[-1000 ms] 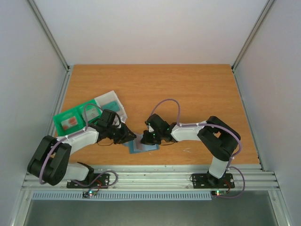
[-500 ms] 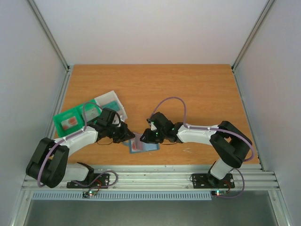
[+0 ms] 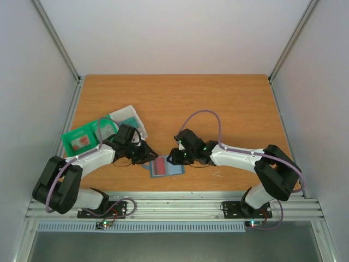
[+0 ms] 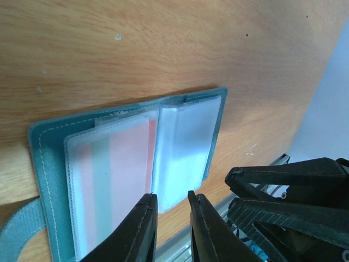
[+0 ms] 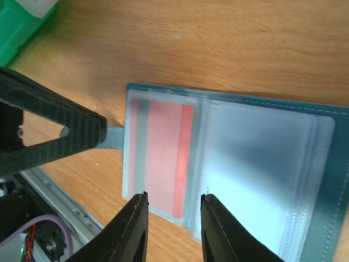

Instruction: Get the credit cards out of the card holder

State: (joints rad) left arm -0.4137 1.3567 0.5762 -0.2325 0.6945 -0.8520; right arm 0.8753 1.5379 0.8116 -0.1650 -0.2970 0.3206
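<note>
Left gripper [image 4: 170, 197] is seen with its jaws parted only a little, and nothing is held between them. Its tips are held above the far edge of the card holder [image 4: 46, 164], just at the corner of a clear sleeve [image 4: 185, 142]. This sleeve is not touched, since the tips are held above it.

The right gripper [image 5: 174, 199] is opened somewhat wider and is also empty. It is held over the far edge of the holder, about at the fold.

The card holder is laid open and flat on the wooden table [image 3: 218, 109], near the front edge, between the two grippers. A reddish-pink card [image 5: 163, 153] is seen inside the sleeve on the left arm's side. The other sleeve is washed out by glare.

A green tray [image 3: 82, 141] and a clear whitish tray [image 3: 128, 117] are placed beyond the left arm.
</note>
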